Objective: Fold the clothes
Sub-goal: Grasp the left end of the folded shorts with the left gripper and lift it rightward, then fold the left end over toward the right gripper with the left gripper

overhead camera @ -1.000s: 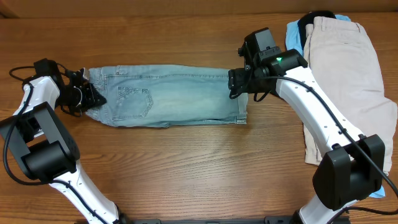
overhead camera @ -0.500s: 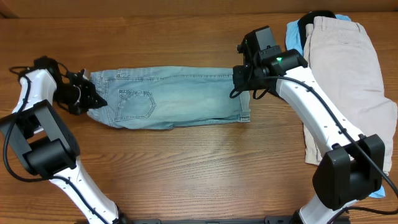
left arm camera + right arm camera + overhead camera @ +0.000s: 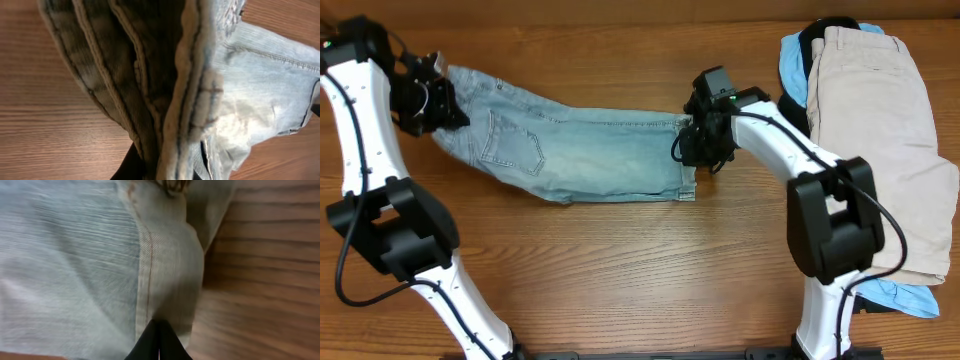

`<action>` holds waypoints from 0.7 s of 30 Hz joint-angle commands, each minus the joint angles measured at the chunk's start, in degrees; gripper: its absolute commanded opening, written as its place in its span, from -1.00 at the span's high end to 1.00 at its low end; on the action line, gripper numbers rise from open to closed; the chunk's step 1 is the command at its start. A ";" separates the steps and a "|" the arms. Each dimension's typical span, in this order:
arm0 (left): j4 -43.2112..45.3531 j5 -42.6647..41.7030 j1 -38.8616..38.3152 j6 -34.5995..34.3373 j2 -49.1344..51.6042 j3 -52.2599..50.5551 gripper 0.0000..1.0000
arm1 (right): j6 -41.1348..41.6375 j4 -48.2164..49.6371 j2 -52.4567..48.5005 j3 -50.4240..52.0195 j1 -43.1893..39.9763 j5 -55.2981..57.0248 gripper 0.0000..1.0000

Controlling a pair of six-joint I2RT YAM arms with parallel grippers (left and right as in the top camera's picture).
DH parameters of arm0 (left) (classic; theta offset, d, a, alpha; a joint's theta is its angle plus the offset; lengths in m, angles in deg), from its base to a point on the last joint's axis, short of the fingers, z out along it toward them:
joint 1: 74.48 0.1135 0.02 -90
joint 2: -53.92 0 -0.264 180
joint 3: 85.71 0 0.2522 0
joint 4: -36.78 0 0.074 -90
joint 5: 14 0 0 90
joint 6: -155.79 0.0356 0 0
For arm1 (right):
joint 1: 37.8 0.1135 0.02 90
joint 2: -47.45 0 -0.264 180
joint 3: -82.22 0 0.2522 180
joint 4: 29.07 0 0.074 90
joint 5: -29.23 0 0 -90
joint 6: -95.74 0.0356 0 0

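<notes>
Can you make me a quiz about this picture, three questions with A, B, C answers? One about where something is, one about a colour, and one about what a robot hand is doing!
1. Where do the beige trousers lie?
A. By the right arm
B. By the left arm
C. On the floor

2. What colour are the jeans stretched between the arms?
A. Red
B. Black
C. Light blue

3. What is the left gripper doing?
A. Hanging open over bare wood
B. Pinching the jeans' waistband
C. Resting on the trousers

Answers:
1 A: the overhead view shows them piled on the right arm's side of the table.
2 C: the denim is pale blue in every view.
3 B: the left wrist view shows the waistband bunched up right at its fingers.
</notes>
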 commanded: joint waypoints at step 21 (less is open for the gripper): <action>1.53 6.71 -30.64 -9.07 -0.28 11.06 0.91 | 2.12 0.63 -3.37 -0.28 -0.24 -3.98 0.92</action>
